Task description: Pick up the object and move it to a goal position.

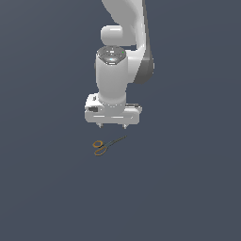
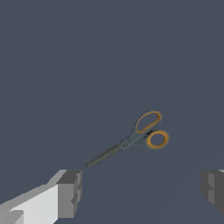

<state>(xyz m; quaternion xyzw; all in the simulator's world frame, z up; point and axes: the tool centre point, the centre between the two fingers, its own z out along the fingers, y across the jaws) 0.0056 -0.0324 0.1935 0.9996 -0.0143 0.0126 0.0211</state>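
A tiny pair of scissors (image 1: 104, 144) with two orange-yellow ring handles and thin dark blades lies flat on the dark grey surface. In the exterior view my gripper (image 1: 113, 125) hangs just above and behind it, pointing down, apart from it. In the wrist view the scissors (image 2: 131, 140) lie ahead of my gripper (image 2: 142, 190), whose grey fingertips (image 2: 70, 192) stand wide apart with nothing between them. The blade tip points toward one finger. The gripper is open and empty.
The dark grey surface (image 1: 188, 188) spreads evenly all around. The white arm (image 1: 117, 66) rises above the gripper. No other object and no goal marker shows.
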